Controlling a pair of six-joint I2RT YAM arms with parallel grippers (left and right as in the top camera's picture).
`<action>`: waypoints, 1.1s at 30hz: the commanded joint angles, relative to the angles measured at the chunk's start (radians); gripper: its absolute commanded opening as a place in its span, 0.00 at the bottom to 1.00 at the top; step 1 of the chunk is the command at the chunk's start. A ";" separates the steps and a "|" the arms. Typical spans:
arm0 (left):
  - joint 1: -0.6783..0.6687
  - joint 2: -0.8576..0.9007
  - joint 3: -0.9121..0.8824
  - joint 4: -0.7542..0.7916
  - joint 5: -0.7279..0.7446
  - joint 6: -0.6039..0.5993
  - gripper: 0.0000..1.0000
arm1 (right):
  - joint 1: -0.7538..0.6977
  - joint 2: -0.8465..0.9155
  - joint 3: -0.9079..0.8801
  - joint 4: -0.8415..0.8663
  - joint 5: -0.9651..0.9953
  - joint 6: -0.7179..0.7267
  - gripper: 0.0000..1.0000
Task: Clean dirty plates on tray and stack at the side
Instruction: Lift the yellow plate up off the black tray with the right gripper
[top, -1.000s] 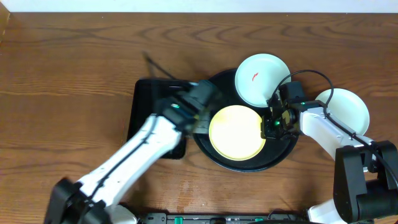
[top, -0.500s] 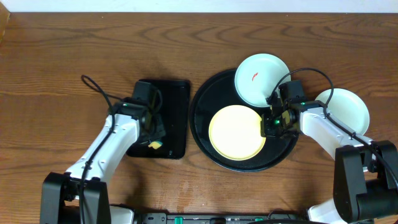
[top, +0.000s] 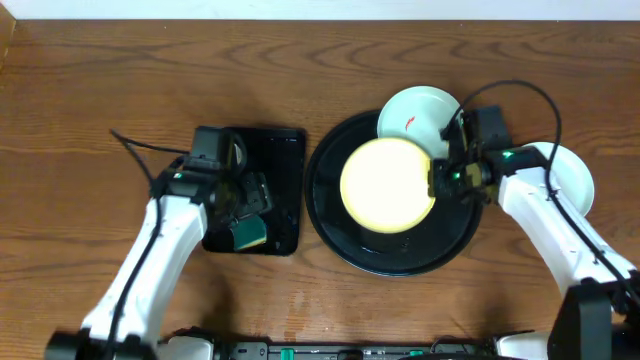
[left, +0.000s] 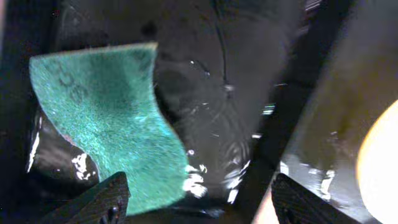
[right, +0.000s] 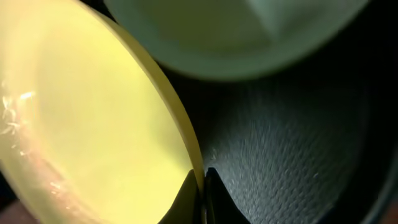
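My right gripper (top: 441, 184) is shut on the right rim of the pale yellow plate (top: 388, 185) and holds it raised over the round black tray (top: 400, 255). The right wrist view shows the fingertips (right: 202, 186) pinching that plate's (right: 81, 112) thin edge. A mint plate (top: 412, 112) with a red smear lies on the tray's far side, its rim (right: 236, 37) just beyond the yellow one. Another pale plate (top: 572, 176) rests on the wood at the right, partly behind my arm. My left gripper (top: 246, 205) stands open over the rectangular tray, nothing between its fingers (left: 106, 199).
A green sponge (left: 106, 124) lies loose on the wet rectangular black tray (top: 285, 150), just left of the round tray; it also shows from overhead (top: 249, 234). A cable (top: 135, 145) trails left of my left arm. Brown wood tabletop (top: 100, 90) surrounds both trays.
My left gripper swung from the round tray to the rectangular tray, opened and let the sponge go there. My right gripper has lifted the yellow plate and shifted it toward the far side.
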 joint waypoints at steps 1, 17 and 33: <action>0.005 -0.126 0.034 -0.014 0.023 0.010 0.75 | 0.034 -0.029 0.072 0.002 0.007 -0.009 0.01; 0.005 -0.577 0.034 -0.077 0.023 0.010 0.82 | 0.334 0.035 0.138 0.396 0.121 0.196 0.01; 0.005 -0.581 0.034 -0.077 0.023 0.010 0.82 | 0.640 0.193 0.138 0.841 0.386 -0.127 0.01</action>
